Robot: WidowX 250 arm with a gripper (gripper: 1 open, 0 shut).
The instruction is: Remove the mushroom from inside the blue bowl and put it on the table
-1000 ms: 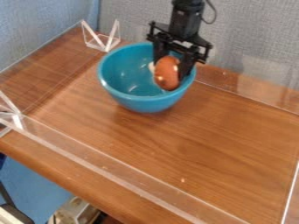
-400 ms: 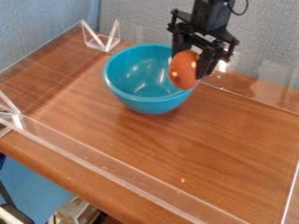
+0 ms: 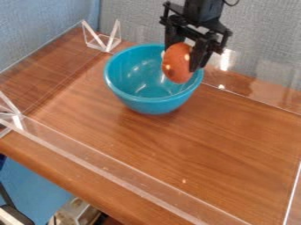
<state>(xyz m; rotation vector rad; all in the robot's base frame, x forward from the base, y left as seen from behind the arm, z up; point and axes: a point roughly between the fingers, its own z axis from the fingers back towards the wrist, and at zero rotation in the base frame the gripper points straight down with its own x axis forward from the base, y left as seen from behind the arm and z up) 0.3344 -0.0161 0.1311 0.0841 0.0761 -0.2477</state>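
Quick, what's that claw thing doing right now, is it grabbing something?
Gripper: closed on the mushroom, holding it above the blue bowl.

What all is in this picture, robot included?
bowl: one, bright blue with a teal inside, at the back of the table.
mushroom: one, orange-brown, held in the air above the bowl's right rim.
table: one, brown wood grain, glossy.
clear walls: low, along the table's edges, with clear corner brackets at the back left.
gripper: one, black, pointing down, shut on the mushroom.
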